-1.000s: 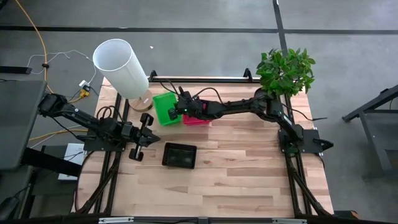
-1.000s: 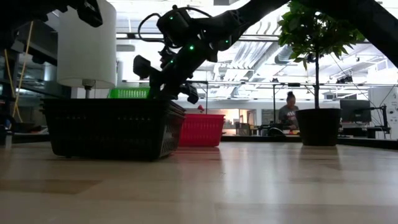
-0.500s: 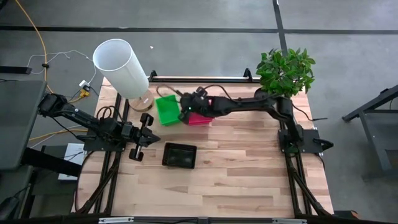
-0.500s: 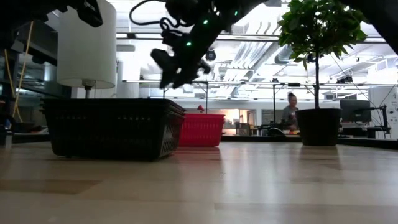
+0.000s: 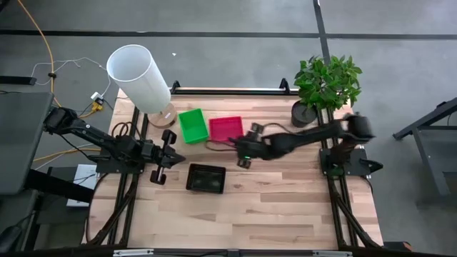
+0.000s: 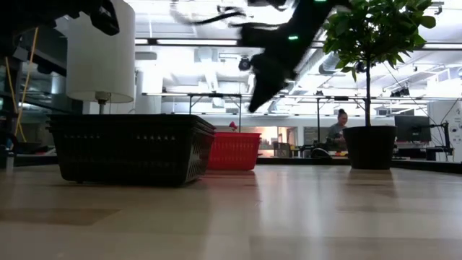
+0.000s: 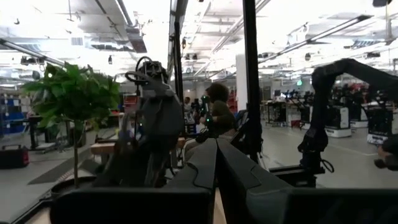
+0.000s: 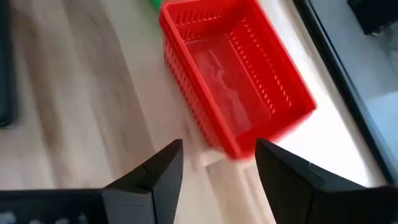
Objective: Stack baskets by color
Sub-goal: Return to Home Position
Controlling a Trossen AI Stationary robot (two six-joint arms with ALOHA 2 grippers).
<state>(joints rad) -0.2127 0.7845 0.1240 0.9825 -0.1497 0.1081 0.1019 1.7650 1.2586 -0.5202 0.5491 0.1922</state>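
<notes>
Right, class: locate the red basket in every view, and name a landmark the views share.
High view: red basket, upper middle, right of the green basket.
Low view: red basket centre, behind the black basket.
Left wrist view: not in it.
Right wrist view: red basket just ahead of the open right gripper.
Landmark: the potted plant, in high, low and left wrist views.

- Wooden table [image 5: 271, 200].
- Green basket [image 5: 192, 124] at 11 o'clock, pink basket [image 5: 226, 129] just beside it.
- Black basket [image 5: 206, 178] at 8.
- White cylinder [image 5: 141, 78] at 10.
- Potted plant [image 5: 327, 82] at 2.
</notes>
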